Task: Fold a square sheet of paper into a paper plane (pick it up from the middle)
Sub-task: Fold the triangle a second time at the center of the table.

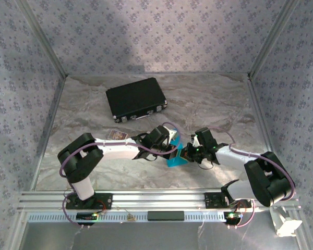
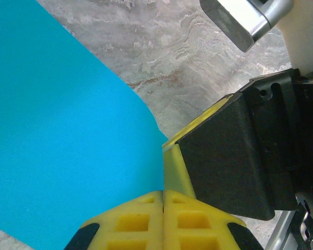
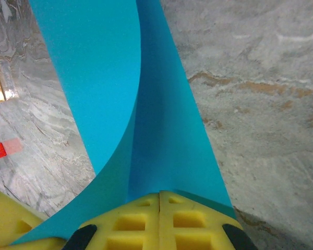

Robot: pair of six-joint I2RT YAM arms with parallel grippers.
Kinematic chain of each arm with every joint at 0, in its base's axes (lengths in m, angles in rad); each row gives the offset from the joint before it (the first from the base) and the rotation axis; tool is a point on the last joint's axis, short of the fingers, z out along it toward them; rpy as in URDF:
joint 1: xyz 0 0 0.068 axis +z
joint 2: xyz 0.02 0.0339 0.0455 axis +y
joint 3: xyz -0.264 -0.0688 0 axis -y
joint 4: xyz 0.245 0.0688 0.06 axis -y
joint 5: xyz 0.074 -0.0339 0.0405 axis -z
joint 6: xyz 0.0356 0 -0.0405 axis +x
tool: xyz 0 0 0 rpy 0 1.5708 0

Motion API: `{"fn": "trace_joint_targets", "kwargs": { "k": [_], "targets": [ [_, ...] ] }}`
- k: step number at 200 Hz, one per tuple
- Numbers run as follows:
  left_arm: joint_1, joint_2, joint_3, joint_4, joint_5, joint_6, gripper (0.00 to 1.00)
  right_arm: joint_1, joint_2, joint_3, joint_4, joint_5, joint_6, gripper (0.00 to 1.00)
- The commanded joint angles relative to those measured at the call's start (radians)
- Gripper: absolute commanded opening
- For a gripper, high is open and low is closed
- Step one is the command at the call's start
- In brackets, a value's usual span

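Cyan-blue square sheet of paper (image 1: 175,158), doubled over, hangs between left end effector (image 2: 163,197) and right end effector (image 3: 159,198), both clamped tight on it above the table (image 1: 224,109), probably to set a crease

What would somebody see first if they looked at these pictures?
The bright blue paper in the middle of the table, curved and pinched by the left gripper and right gripper, both shut on it. Next, the black case lying at the far side.
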Motion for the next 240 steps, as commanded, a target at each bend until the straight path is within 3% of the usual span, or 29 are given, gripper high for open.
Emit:
{"fn": "trace_joint_targets", "kwargs": {
  "k": [1,77,240],
  "targets": [
    [0.013,-0.003,0.004,-0.015,-0.007,0.034,0.0,0.011,0.014,0.007,-0.081,0.05,-0.019,0.02],
    [0.036,0.031,0.01,-0.05,-0.023,0.078,0.0,0.018,0.023,0.002,-0.123,0.116,-0.033,0.0],
    [0.074,0.084,0.036,-0.085,-0.045,0.121,0.0,0.021,0.033,0.011,-0.118,0.101,-0.037,0.0]
  ]
}}
